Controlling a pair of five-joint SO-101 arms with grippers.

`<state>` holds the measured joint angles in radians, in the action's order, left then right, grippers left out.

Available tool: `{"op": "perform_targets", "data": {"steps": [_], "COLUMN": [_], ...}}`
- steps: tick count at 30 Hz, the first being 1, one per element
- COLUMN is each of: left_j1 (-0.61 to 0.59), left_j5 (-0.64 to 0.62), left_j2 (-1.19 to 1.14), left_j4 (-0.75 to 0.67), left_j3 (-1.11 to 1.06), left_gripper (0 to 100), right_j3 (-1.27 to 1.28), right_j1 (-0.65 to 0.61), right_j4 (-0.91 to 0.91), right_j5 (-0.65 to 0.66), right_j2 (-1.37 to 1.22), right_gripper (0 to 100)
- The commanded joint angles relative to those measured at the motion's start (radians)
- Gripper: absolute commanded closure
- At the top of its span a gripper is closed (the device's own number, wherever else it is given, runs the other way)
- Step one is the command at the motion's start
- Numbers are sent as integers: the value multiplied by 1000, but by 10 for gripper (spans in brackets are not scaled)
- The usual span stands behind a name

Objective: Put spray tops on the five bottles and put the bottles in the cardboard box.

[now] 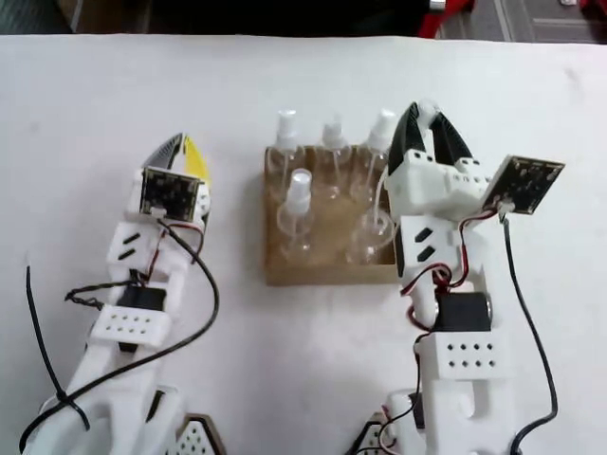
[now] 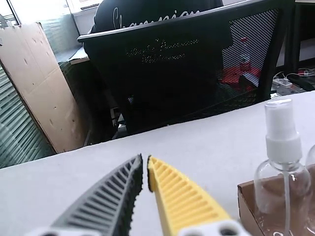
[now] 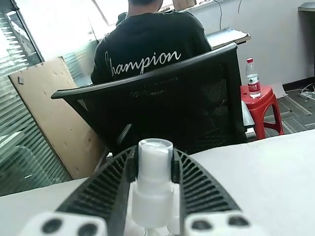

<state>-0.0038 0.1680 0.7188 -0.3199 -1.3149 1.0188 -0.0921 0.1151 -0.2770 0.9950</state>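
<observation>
Four capped bottles (image 1: 301, 204) sit in the cardboard box (image 1: 322, 272); my right gripper (image 3: 153, 151) clamps the last spray top (image 3: 151, 196), not yet fitted; left gripper (image 2: 144, 160) closed, empty.

I log white table (image 1: 285, 379) across the high view's centre; behind it black mesh chair (image 3: 197, 108), leaning board (image 3: 49, 118), red stool (image 3: 261, 105).

a white table (image 1: 95, 95) carries the cardboard box (image 1: 322, 273), seemingly flat near its middle.
</observation>
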Motion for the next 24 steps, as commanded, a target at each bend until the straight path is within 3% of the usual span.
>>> {"op": "perform_targets", "data": {"steps": [1, 9, 13, 24], "left_j1": [7, 7, 8, 8], "left_j5": [12, 12, 12, 12], "left_j2": [2, 2, 2, 2], "left_j4": [-31, -31, -31, -31], "left_j3": [5, 5, 5, 5], "left_gripper": [976, 976, 976, 976], "right_j3": [17, 66, 107, 173], "right_j1": [7, 8, -1, -53], "right_j4": [-79, -85, -88, -88], "right_j5": [9, 17, 120, 235], "right_j2": [12, 19, 19, 21], "right_gripper": [982, 982, 982, 982]}}
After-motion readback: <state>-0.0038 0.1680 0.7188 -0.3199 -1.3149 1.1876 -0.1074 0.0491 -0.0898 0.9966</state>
